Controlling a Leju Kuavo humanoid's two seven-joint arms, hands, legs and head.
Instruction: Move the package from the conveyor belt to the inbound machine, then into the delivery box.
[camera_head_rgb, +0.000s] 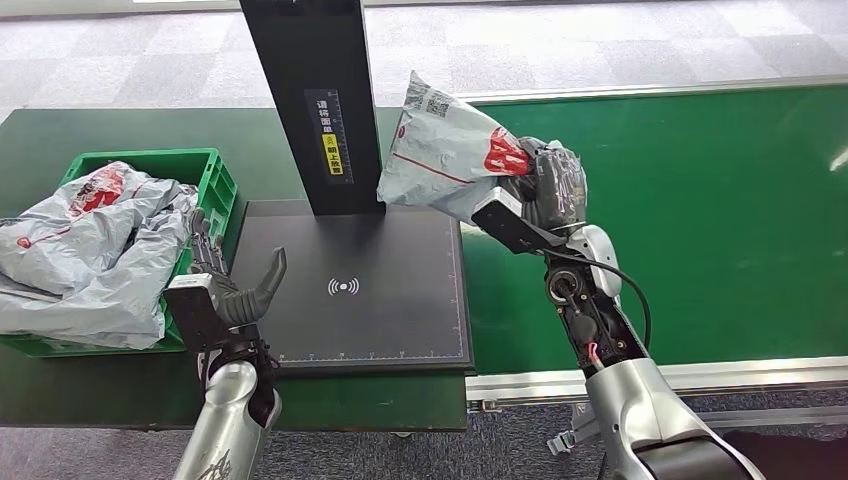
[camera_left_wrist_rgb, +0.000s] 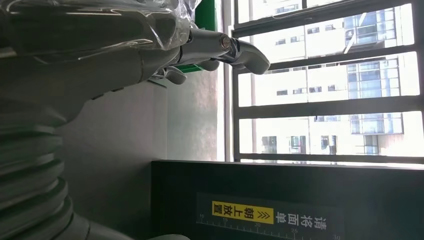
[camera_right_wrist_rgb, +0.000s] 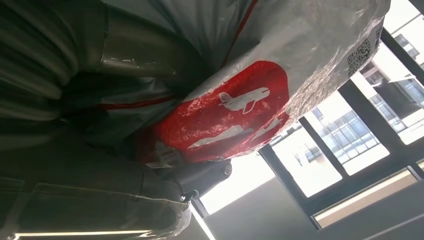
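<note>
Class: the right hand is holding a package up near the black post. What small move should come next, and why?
Probably carry the package left and lower it onto the scan plate. The right hand grips it in the air over the plate's right edge, and the plate is bare.

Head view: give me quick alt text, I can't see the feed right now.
The right hand holds a grey package raised above the black scanner platform, beside its black post. The open left hand hovers by a green crate of grey packages.
</note>
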